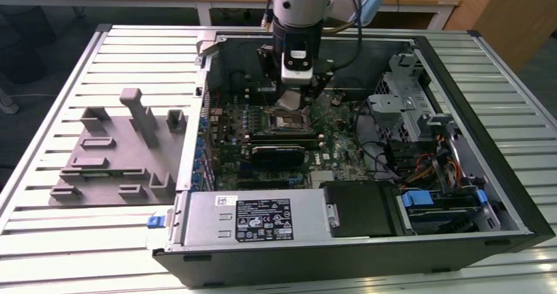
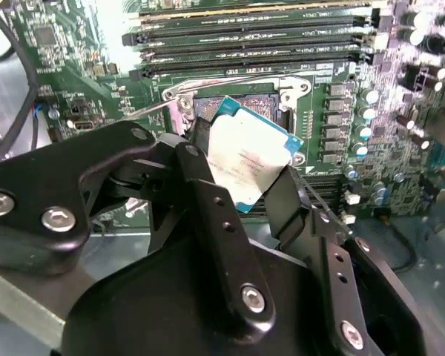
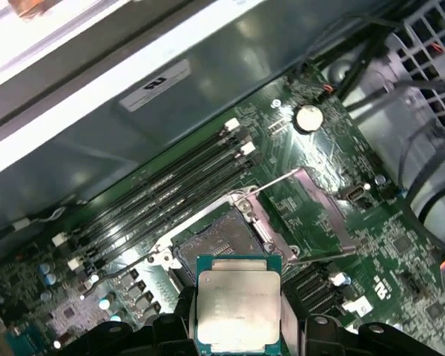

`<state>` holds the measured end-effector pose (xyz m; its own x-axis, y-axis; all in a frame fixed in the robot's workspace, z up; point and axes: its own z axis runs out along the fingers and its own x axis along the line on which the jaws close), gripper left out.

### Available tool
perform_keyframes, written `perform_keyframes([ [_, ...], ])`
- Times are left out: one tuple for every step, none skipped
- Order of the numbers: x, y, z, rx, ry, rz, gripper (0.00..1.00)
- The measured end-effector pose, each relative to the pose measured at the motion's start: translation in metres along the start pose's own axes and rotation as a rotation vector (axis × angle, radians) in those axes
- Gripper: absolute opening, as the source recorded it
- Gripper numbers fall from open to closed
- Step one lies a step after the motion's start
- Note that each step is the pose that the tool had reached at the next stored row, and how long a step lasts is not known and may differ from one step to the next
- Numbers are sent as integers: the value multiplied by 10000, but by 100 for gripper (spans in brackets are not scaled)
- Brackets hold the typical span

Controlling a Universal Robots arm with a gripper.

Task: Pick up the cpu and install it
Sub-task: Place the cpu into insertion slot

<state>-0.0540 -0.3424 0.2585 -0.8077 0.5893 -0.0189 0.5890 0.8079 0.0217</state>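
While the gripper (image 1: 291, 100) hangs inside the open computer case (image 1: 348, 261), its two fingers (image 2: 208, 200) are closed about half way on opposite edges of the cpu (image 2: 248, 159), whose silvery top faces the wrist cameras. The relation that matters is the offset to the socket (image 1: 289, 120). In the exterior view the socket lies just beneath the chip and slightly to the near side, apart from it, so the cpu is in the air and not seated. Judging from the second wrist view, the chip is tilted and turned somewhat against the socket's square. The first wrist view gives the socket bed bare, with its load plate (image 3: 319, 204) swung open beside it. The second wrist view gives the grip itself, one finger on each side. The grey fixture block (image 1: 113, 150) stands well apart, at the exterior view's left.
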Motion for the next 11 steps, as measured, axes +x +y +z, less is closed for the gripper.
perform_keyframes([
  [0, 0, 0, 3, -4, 152, 54],
  [0, 0, 1, 5, -7, 310, 54],
  [0, 0, 1, 8, -10, 467, 54],
  [0, 0, 1, 13, -14, 642, 54],
  [0, 0, 1, 15, -17, 800, 54],
  [0, 0, 2, 18, -21, 961, 54],
  [0, 0, 2, 21, -24, 1117, 54],
  [0, 0, 3, 24, -28, 1275, 54],
  [0, 0, 3, 27, -31, 1431, 54],
  [0, 0, 3, 30, -35, 1597, 54],
  [0, 0, 4, 35, -38, 1775, 54],
])
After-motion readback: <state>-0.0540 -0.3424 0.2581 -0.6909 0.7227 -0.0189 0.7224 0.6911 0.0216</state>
